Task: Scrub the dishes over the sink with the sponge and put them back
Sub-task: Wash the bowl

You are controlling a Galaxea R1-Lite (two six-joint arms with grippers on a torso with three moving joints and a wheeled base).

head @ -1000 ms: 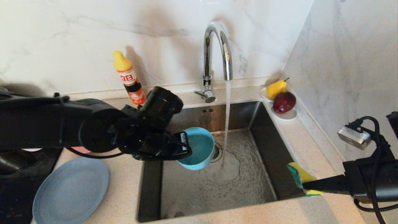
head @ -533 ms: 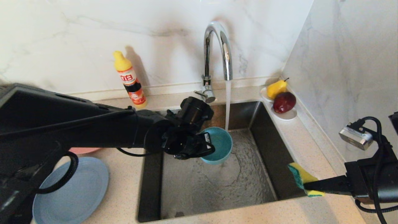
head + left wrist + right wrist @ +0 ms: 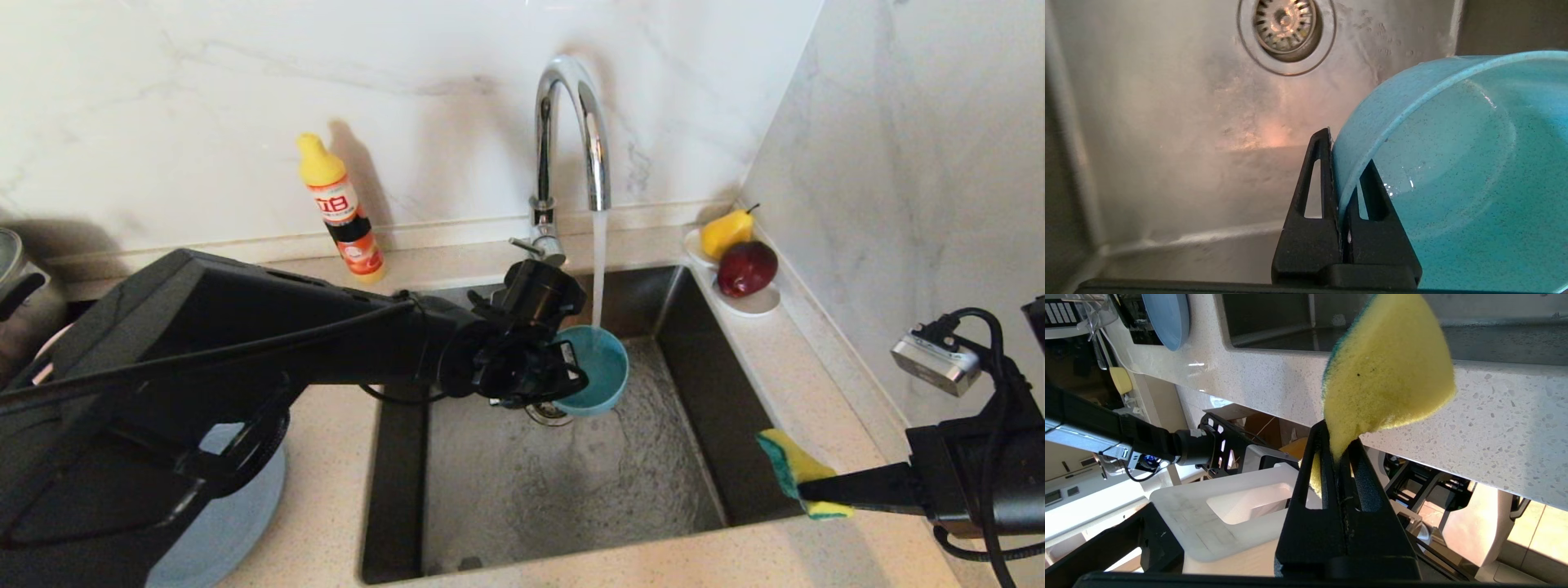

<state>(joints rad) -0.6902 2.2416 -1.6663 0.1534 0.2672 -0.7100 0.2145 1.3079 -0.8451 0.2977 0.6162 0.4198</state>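
Over the sink (image 3: 506, 490), my left gripper (image 3: 571, 374) is shut on the rim of the teal bowl (image 3: 602, 369). The bowl is tilted under the water stream (image 3: 598, 261) from the chrome tap (image 3: 571, 139). In the left wrist view my left gripper (image 3: 1345, 149) has one finger outside and one inside the wet teal bowl (image 3: 1453, 183), above the drain strainer (image 3: 1284, 20). My right gripper (image 3: 804, 490) waits at the sink's right rim, shut on the yellow and green sponge (image 3: 784, 461). The right wrist view shows the sponge (image 3: 1388, 375) flopping out of that gripper (image 3: 1337, 441). A light blue plate (image 3: 220, 523) lies on the counter, mostly under my left arm.
A dish soap bottle (image 3: 339, 208) stands on the counter behind the sink's left corner. A white saucer (image 3: 755, 304) with a pear (image 3: 725, 233) and a red apple (image 3: 745, 268) sits at the back right. A steel pot (image 3: 16, 278) is at far left. A marble wall closes the right side.
My left arm has carried the teal bowl to the right and farther back over the sink, bringing it under the running water. The right arm with the sponge has stayed still.
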